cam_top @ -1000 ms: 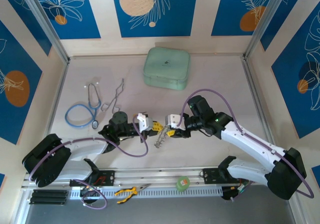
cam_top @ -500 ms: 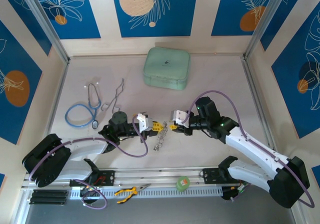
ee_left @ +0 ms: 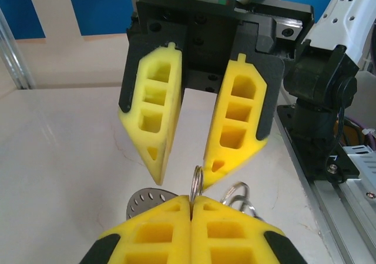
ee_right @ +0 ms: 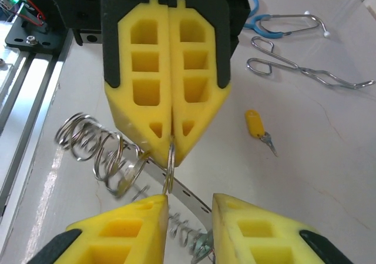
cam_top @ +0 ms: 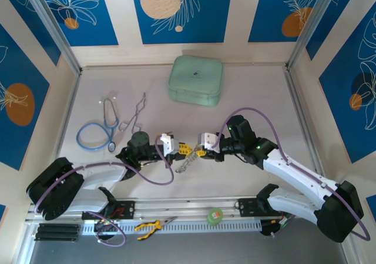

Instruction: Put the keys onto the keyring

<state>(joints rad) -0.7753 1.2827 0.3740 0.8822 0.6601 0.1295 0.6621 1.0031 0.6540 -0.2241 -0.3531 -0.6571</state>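
The left pincer [ee_left: 191, 200] is clamped on one loop of the silvery linked-loop metal keyring [ee_right: 100, 152] — the right pincer [ee_right: 189, 208] is spread apart.

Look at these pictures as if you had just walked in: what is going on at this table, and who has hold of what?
The two arms meet over the middle of the table. The left gripper has its fingers shut on one loop of the keyring, and the other loops trail beside it. The right gripper faces it closely with fingers open, holding nothing. A yellow-headed key lies loose on the table, not yet on the keyring.
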